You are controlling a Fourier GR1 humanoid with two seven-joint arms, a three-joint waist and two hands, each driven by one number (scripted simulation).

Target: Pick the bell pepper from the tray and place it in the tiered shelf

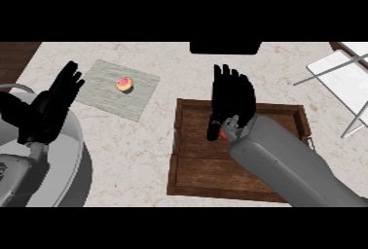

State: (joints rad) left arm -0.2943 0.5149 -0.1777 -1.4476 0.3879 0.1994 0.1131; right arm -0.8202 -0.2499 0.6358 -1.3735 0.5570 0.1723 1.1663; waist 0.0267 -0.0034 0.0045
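Head view, looking steeply down on the pale counter (144, 155). The wooden tray (194, 170) sits at about five o'clock from the middle, dark brown with a raised rim. Over it comes the right hand (233, 99), its grey forearm rising from the lower right, black fingers (229, 78) stretched straight and pointing to twelve o'clock, spread a little apart, clamped on nothing. Just under the palm, at its six o'clock, a sliver of red peeks out: that is the bell pepper (224, 135), inside the tray near the tray's upper middle, mostly hidden by the hand and wrist. Whether the hand touches it, I cannot tell.

Out at nine o'clock the left hand (54, 104) rests near the edge, fingers up and relaxed, holding nothing. At eleven o'clock lies a grey mat (101, 97) with a small yellow and pink item (124, 84) on it. At two o'clock, at the right edge, stands the white tiered shelf (345, 78), well apart from the tray.
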